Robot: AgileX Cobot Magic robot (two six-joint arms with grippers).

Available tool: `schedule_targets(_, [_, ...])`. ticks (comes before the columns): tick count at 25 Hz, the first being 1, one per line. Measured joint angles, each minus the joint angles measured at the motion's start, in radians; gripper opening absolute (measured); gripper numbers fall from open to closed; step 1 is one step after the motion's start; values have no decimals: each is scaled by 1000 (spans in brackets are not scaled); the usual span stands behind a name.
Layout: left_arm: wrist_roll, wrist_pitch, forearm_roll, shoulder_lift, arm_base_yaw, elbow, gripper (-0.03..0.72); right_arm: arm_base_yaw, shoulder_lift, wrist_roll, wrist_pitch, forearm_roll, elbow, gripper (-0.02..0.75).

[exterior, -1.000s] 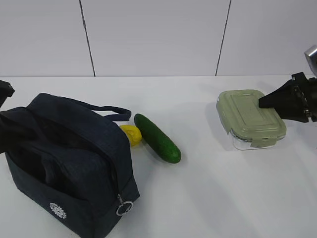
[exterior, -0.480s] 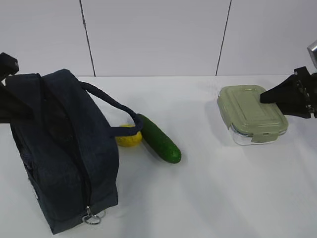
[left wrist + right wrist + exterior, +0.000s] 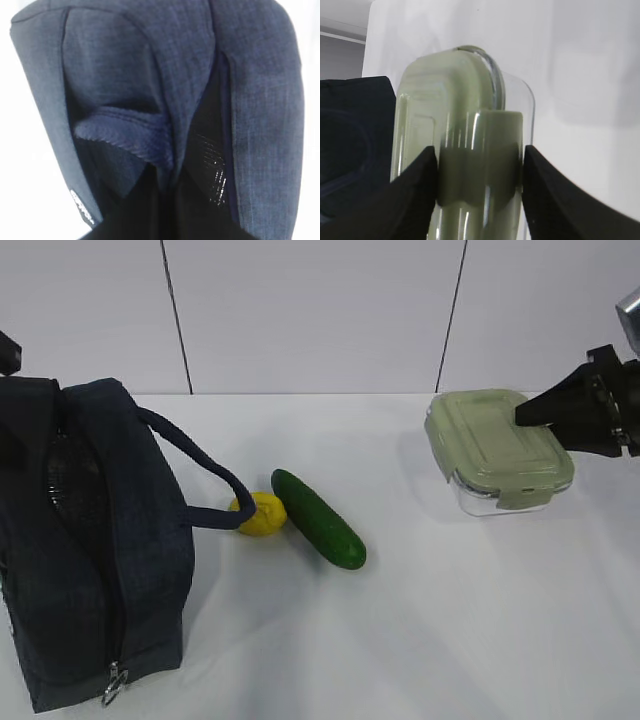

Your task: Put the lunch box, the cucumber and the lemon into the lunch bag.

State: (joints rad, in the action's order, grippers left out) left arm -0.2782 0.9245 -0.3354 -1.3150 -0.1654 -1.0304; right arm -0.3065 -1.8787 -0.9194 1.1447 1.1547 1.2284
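Note:
The dark navy lunch bag [image 3: 90, 540] stands upright at the left, zipper side facing me, its ring pull [image 3: 112, 685] low at the front. My left gripper [image 3: 167, 182] is shut on a fold of the bag's fabric [image 3: 165, 75] at its top; in the exterior view only a dark corner of that arm shows. One strap [image 3: 200, 475] droops onto the yellow lemon [image 3: 262, 515]. Right of the lemon lies the dark green cucumber [image 3: 318, 518]. My right gripper [image 3: 530, 420] is shut on the right end of the lunch box [image 3: 495, 445], held tilted above the table; its fingers [image 3: 415, 195] clamp the lid clip [image 3: 480, 160].
The white table [image 3: 420, 640] runs back to a pale panelled wall [image 3: 320, 310]. The bag [image 3: 350, 140] shows dark at the left edge of the right wrist view, far beyond the box [image 3: 465, 100].
The bag has been pulled up and leftward from a slumped lean to upright. The lunch box has risen off the table and shifted slightly left in the right gripper.

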Motion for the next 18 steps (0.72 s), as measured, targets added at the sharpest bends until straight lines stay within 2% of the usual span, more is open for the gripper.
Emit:
schedule_targets(9, [-16, 25, 17, -74, 0, -25, -6, 54, 87, 90, 9, -30, -2, 393])
schedule_targets(18, [-27, 59, 36, -82, 0, -61, -6, 176, 161, 163, 27, -37, 0, 393])
